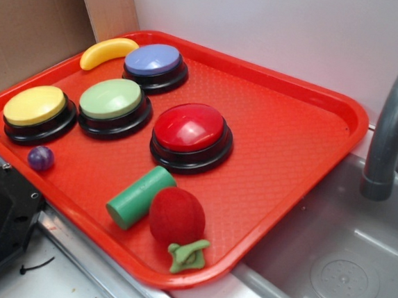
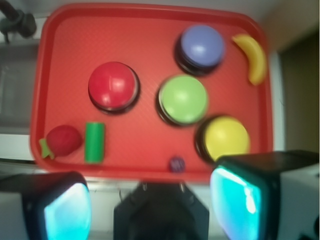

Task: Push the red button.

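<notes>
Looking down from the tool, we've got a red tray (image 2: 150, 20) spread out ahead of it, with the yellow button (image 2: 227, 137) closest on the right, then the green button (image 2: 183, 98) and blue button (image 2: 202, 46) further out. A yellow banana (image 2: 254, 57) sits far right. Near-left we see a green cylinder (image 2: 94, 142) beside a fuzzy red ball (image 2: 65, 139), plus a small purple ball (image 2: 176, 163) nearest, around the middle.

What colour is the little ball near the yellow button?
Purple. The little ball shows best in the exterior view, just in front of the yellow button.
</notes>
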You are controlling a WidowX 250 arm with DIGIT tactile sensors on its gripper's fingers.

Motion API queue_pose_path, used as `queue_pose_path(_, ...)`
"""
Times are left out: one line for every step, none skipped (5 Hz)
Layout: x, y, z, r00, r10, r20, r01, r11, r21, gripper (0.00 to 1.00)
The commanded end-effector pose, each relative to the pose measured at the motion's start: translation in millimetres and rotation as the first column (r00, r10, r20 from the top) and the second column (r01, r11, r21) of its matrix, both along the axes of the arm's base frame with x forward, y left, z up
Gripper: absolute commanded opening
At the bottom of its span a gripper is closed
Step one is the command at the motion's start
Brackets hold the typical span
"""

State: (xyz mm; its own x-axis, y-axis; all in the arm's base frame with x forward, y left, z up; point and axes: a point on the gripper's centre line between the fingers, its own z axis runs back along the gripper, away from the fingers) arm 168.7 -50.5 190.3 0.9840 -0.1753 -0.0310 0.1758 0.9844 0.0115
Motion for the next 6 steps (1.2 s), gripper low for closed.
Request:
queue_pose_path(61,-13,-95,0.984,-0.181,-0.002,0.180,0.982,-0.051,1.00)
queue_pose_path(67,-4,-120,0.981,-0.194,-0.011,0.193,0.979,-0.060,1.00)
queue_pose_path(64,0,-135,0.980,-0.199,-0.026,0.197,0.979,-0.054,1.00)
queue_pose_path(64,-5,-146,0.975,-0.218,-0.045,0.216,0.975,-0.052,1.00)
queue_pose_path(66,-7,-130,0.976,-0.216,-0.017,0.215,0.975,-0.054,1.00)
queue_pose_path(66,-8,-95,0.979,-0.204,0.021,0.205,0.978,-0.048,1.00)
